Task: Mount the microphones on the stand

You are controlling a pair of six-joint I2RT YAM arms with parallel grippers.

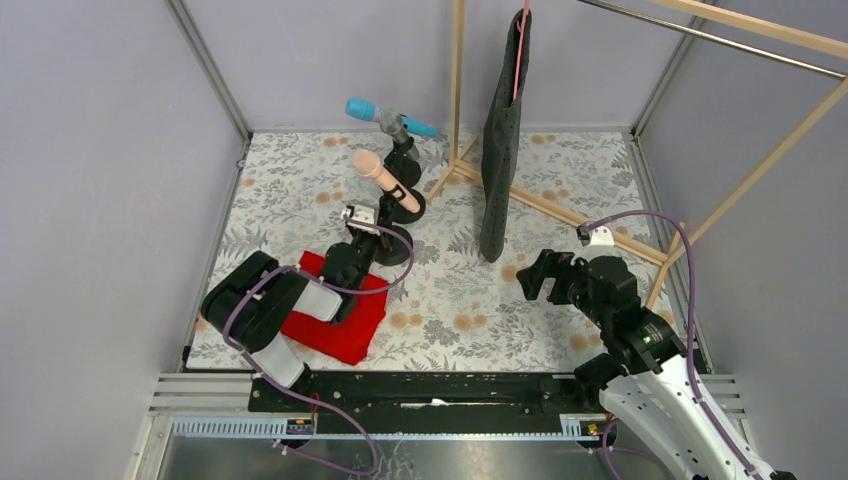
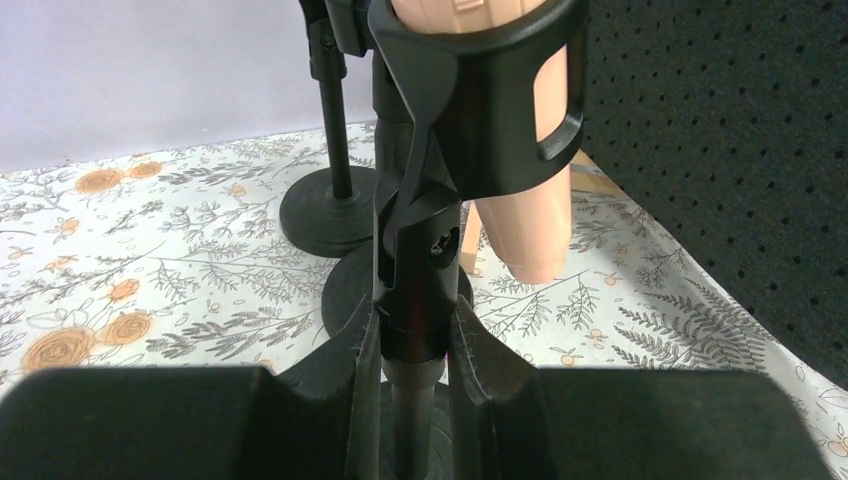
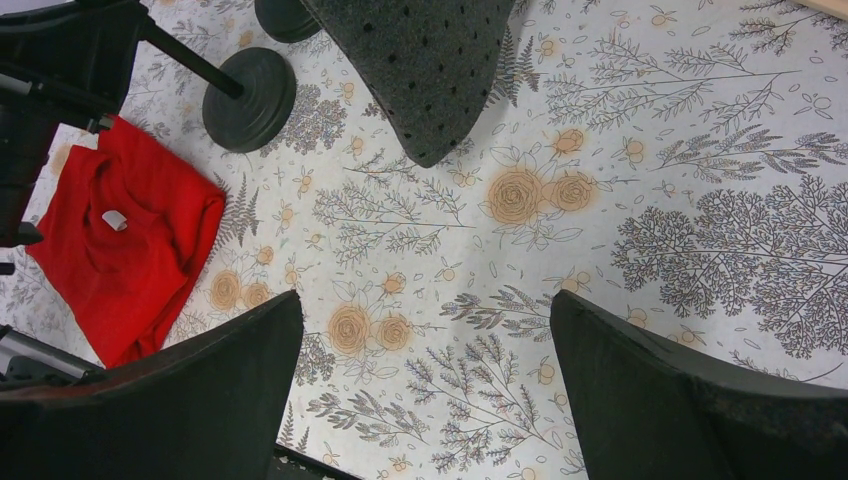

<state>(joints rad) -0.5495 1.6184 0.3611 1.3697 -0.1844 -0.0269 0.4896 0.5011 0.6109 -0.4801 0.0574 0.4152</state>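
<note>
1. Clamping risk first: the left gripper [image 2: 412, 335] is pinched tight on the pole [image 2: 408, 295], just under the clip [image 2: 470, 100] that holds the pink mic [image 2: 525, 215]. Any sideways pull while it is clamped probably tips that stand.
2. The pink mic sits tilted in the clip, tail down. A jolt could slide it out.
3. Behind the pole, the cyan mic [image 1: 378, 111] sits clipped on the far stand. The bases look close, so one tipping could knock the other.
4. I can't tell from these views where the grey mic is. Hunting for it could snag the red cloth [image 1: 335, 310] beside the pole.
5. The right gripper [image 3: 425, 320] hangs wide open and empty, well right of the pole and near the dark hanging sheet [image 1: 503, 150]. Reaching across could catch the sheet.
</note>
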